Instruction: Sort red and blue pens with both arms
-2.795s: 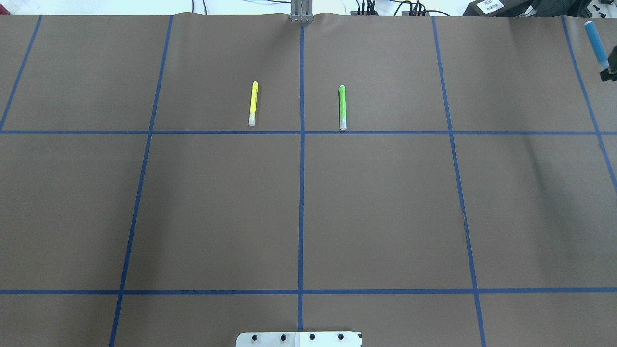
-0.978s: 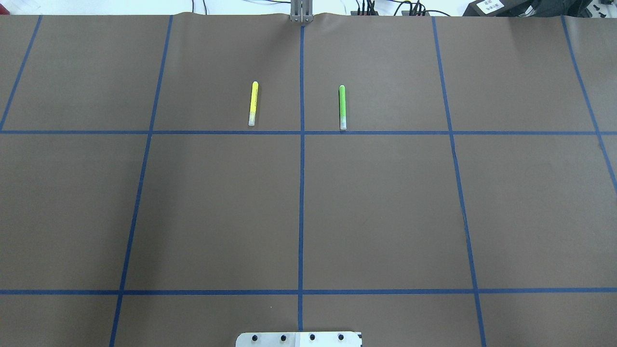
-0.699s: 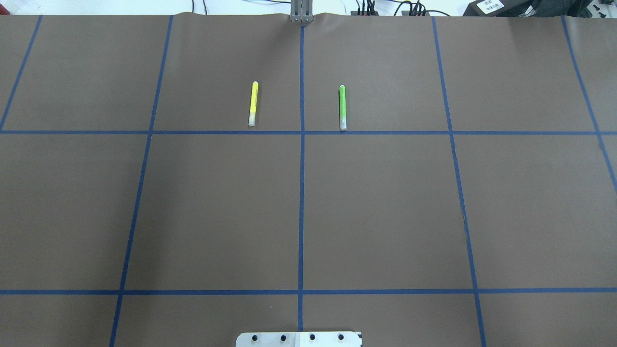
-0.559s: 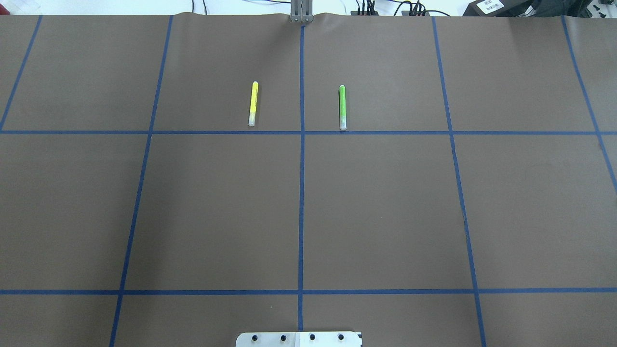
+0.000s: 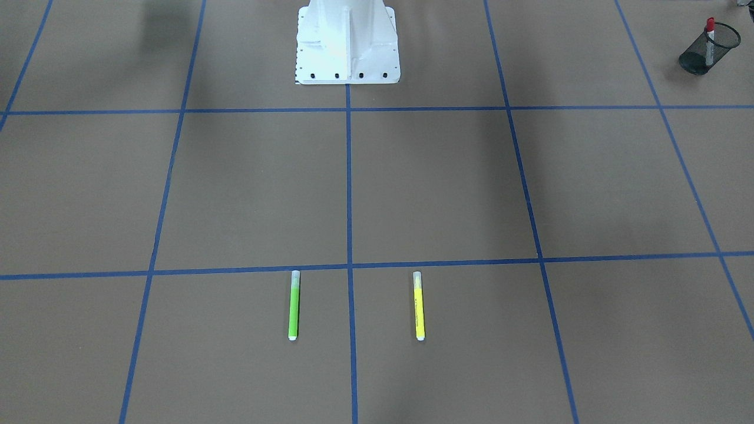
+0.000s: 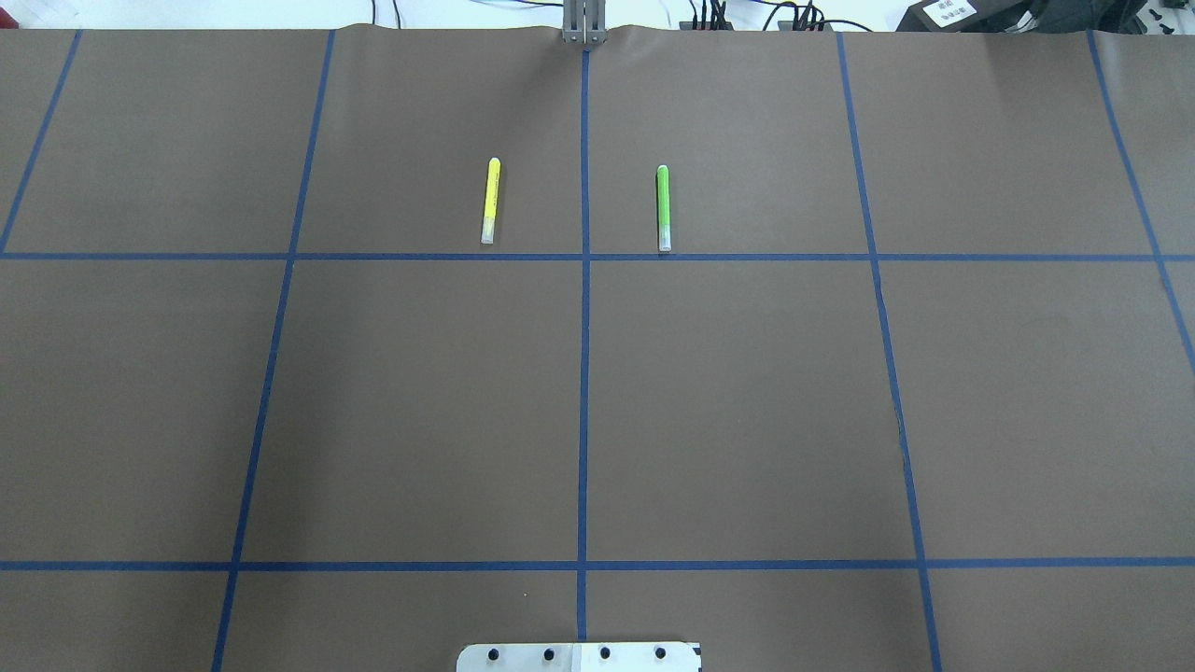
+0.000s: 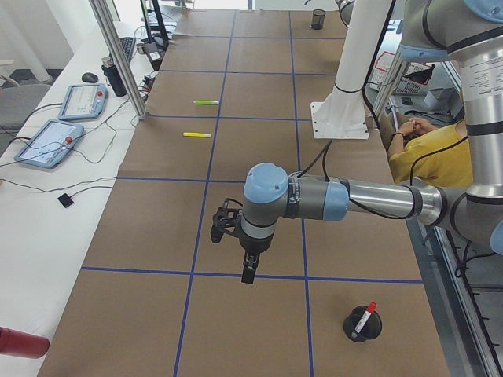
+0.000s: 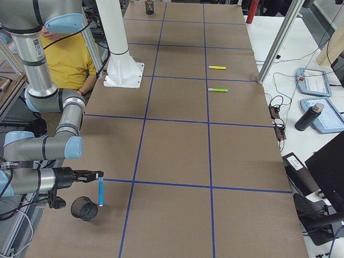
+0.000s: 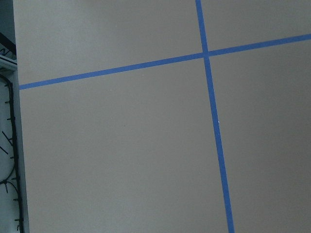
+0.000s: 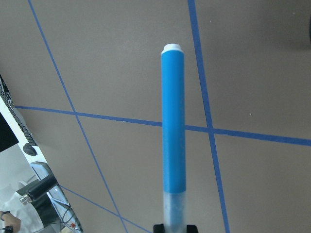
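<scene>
You see a matt brown, paper-like sheet covering the table, ruled with smooth blue tape. The blue pen has a smooth, satin plastic barrel and a frosted clear cap. The pedestal is glossy white-painted metal. The mesh cup is black wire. The left arm shows satin grey metal tubing with smooth light-blue joint caps.
</scene>
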Motion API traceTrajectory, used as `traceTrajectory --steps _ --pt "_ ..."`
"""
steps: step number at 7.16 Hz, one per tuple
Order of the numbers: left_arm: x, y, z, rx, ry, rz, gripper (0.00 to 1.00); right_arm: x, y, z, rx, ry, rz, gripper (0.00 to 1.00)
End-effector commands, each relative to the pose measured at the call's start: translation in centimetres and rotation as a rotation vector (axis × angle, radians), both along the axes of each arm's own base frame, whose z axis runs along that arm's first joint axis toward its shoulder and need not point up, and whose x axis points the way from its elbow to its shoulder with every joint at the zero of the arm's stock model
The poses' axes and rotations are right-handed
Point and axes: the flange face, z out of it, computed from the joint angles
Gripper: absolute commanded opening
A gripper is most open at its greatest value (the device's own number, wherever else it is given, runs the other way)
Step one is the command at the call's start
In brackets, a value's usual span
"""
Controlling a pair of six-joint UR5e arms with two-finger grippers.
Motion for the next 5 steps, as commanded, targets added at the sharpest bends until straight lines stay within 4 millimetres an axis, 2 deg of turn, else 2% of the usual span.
traceTrajectory --steps 1,2,4,5 --pt "0.0 0.0 0.0 0.002 0.000 0.000 1.00 -1.1 2.4 0.2 -0.049 -0.019 0.037 0.00" --pt "0.1 0.0 -0.1 0.006 -0.001 0.003 1.00 0.0 2.7 0.0 -0.060 -0.024 0.036 0.00" --pt "0.4 -0.3 -0.3 0.031 -0.003 0.011 1.00 0.7 4.8 0.0 -0.103 0.013 0.033 0.00" --pt "0.4 -0.3 -0.3 0.032 -0.003 0.011 1.00 0.3 5.1 0.3 -0.109 0.003 0.037 0.00"
